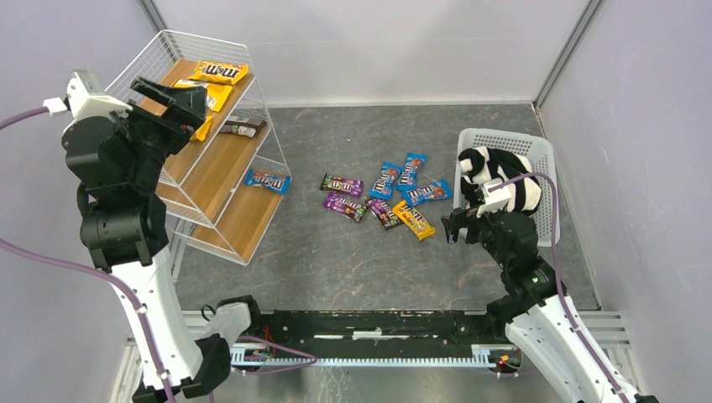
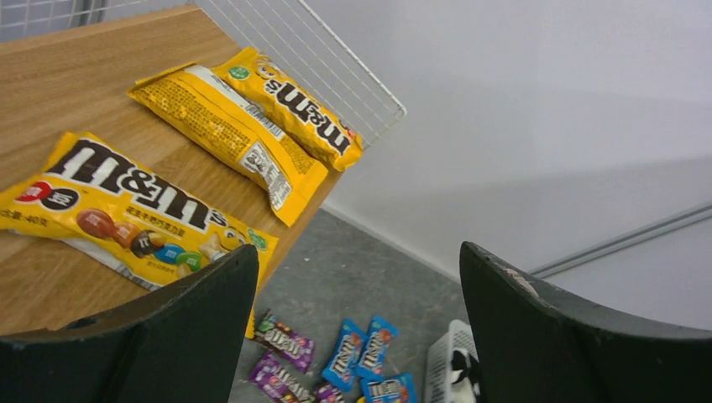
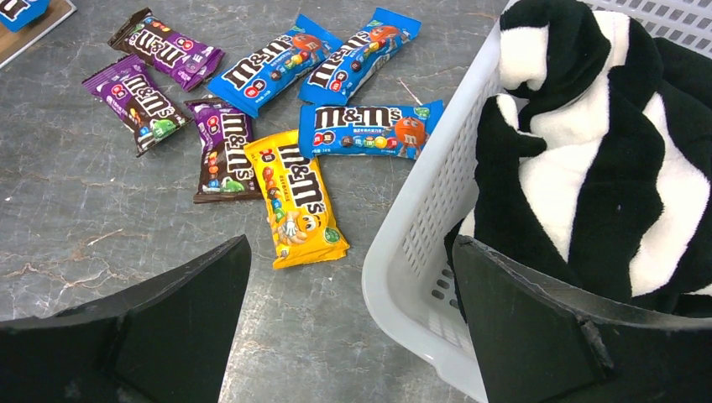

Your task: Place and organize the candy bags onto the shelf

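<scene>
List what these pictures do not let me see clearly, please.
Top view: left gripper covers part of the yellow bags on the shelf.
Right wrist view: the cloth hides the basket floor.
Top view: dark packet, print too small.

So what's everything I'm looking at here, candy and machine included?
shelf: one, white wire with three wood boards, left.
yellow bags: four; three on the top board, one on the table.
blue bags: four; three on the table, one on the bottom board.
dark bags: four, purple or brown; three on the table, one on the middle board.
basket: one, white, right.
cloth: one, black-and-white striped, in the basket.
table: one, grey.
left gripper: black, open, over the top board.
right gripper: black, open, beside the basket.
</scene>
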You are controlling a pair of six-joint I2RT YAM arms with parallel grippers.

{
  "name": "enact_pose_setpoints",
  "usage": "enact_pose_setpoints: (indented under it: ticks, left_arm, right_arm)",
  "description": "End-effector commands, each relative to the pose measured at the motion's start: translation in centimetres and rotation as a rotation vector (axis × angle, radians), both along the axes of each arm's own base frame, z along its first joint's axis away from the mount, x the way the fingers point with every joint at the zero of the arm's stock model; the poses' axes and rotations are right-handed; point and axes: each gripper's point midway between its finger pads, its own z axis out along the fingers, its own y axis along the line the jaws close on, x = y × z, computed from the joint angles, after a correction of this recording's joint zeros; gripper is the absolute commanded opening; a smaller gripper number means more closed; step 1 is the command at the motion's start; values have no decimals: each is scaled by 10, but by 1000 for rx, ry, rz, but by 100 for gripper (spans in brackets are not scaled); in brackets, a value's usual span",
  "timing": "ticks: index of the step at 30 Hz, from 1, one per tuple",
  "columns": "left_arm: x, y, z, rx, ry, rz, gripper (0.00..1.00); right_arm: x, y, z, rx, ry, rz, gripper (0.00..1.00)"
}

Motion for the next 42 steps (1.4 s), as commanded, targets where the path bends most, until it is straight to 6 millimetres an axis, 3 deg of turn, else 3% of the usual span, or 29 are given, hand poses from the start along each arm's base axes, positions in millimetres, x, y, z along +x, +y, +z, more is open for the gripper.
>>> enact_pose_setpoints:
  ticks: [1,6,11,19,31,42]
  left_arm:
    - [-3,2,5,187,29,-30,95]
    - [-2,22,4,283,109,47,95]
    - [1,36,-19,325,213,89,94]
    - [3,24,-23,329,185,20,94]
    - [29,32,-51,297,266,28,93]
    - [42,29,-41,299,213,5,94]
  right_arm:
    - [4,4,8,18,-31,9,98]
    - [5,4,8,16,-28,8,98]
    - [5,4,6,14,-22,7,98]
    - [6,5,5,11,-14,8,98]
    - [5,5,3,8,-5,8,98]
    - [6,5,3,8,-5,8,98]
